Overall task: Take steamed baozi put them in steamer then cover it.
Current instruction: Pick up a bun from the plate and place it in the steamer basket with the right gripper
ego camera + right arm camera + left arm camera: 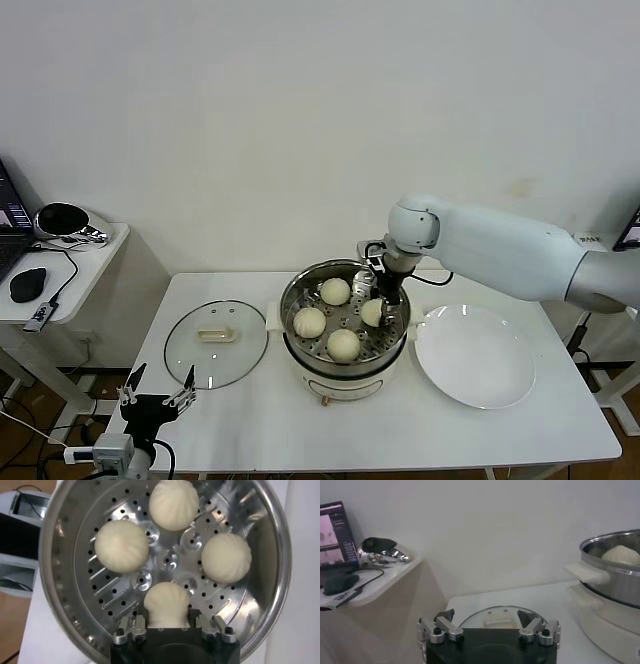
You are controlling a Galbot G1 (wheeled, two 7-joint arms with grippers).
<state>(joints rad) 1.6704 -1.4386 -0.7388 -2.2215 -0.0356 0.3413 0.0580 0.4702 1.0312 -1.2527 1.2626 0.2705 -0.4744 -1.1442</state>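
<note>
Four steamed baozi (121, 545) on the perforated tray inside the steamer (344, 367), spaced around the tray's centre: one at the far side, one at the left, one at the near side, one at the right next to the right end effector (384, 297).

Right arm reaching in from the right, over the steamer rim. Right end effector (167, 628) low inside the pot, fingers either side of the right-hand bun (166, 603). Jaws parted about the bun's width; fingers right beside its flanks, contact or gap impossible to tell. Bun resting on the tray.

Cover (216, 342) lying flat on the counter (420, 425) just left of the steamer, cream bar handle facing up, not on the pot. White plate (475, 355) on the counter just right of the steamer.

Left end effector (158, 402) parked well above the counter's front-left edge, near the cover, jaws spread wide, holding nothing. Same end effector (487, 628) in the left wrist view, with the cover (495, 617) beyond it and the steamer wall (615, 582) off to one side.
</note>
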